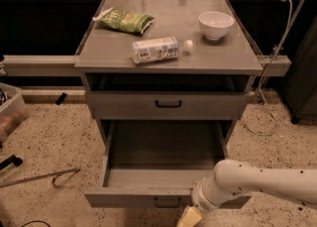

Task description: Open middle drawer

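Note:
The middle drawer (129,198) is a grey metal drawer with a small black loop handle (167,202). It is pulled far out of the cabinet and its inside shows empty. My gripper (189,217) is at the bottom edge of the camera view, just below the drawer's front and right of the handle. The white arm (262,184) comes in from the right. Above it, another grey drawer (124,106) with a black handle is shut. The drawer below the open one is hidden.
On the cabinet top (99,57) lie a green chip bag (124,21), a bottle on its side (156,50) and a white bowl (216,24). A plastic bin (10,112) and a metal rod (39,177) are on the floor at the left. A cable (262,117) hangs at the right.

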### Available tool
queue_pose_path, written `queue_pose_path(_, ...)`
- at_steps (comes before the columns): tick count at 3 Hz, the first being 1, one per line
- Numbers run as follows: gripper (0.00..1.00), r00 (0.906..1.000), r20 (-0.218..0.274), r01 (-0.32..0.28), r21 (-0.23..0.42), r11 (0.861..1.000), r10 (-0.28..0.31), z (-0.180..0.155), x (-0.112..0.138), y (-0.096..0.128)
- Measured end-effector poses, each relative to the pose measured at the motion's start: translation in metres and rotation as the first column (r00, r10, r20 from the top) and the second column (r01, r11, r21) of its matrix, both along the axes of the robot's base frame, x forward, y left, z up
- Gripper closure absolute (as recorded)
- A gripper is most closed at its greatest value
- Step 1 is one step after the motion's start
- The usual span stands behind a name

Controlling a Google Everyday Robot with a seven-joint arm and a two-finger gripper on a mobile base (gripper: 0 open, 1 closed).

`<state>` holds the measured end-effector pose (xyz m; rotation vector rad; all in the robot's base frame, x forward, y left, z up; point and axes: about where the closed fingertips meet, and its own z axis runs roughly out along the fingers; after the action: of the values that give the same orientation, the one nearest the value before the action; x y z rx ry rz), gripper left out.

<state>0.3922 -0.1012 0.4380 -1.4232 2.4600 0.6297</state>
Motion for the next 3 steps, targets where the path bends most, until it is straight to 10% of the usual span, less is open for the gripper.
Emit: queue_pose_path(3,0.0,0.9982,-0.059,0.004,0.016,1.0,-0.003,-0.001,-0.019,0.003)
